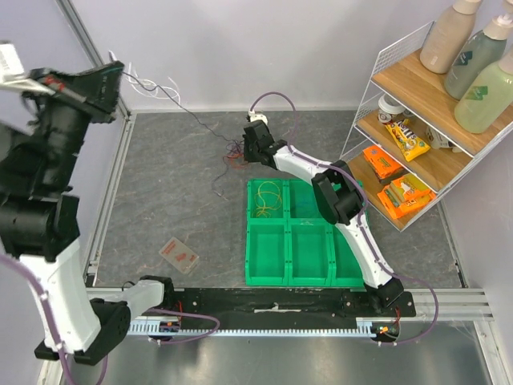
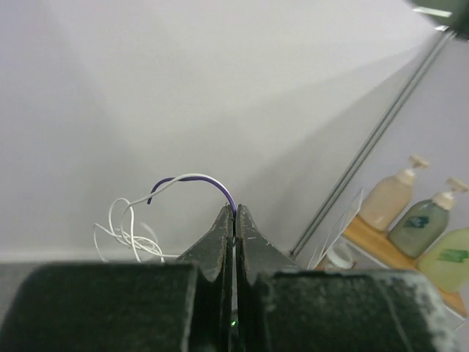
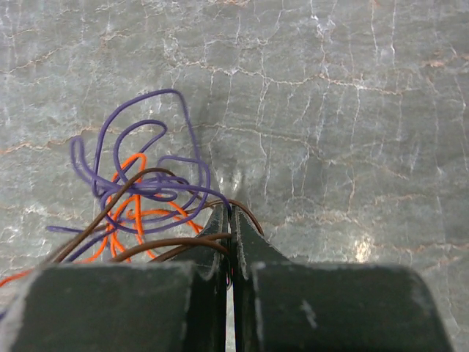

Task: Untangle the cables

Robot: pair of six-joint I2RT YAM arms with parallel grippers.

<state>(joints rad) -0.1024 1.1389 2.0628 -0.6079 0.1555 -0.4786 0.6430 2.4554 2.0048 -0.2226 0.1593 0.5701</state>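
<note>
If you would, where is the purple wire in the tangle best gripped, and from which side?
I would grip the purple wire on its outermost arc, far from the right gripper, coming straight down with the jaws straddling it. There it lies alone on the table; nearer in, an orange wire and a brown wire cross it.

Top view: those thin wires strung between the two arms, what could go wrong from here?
1. The left jaws, shut on a purple wire and a white one, hold them high while the right jaws pinch the tangle down on the table. More pull might tighten the knot or slip a wire free.
2. Brown and purple strands cross right at the right jaws, so several may drag along together instead of separating.
</note>
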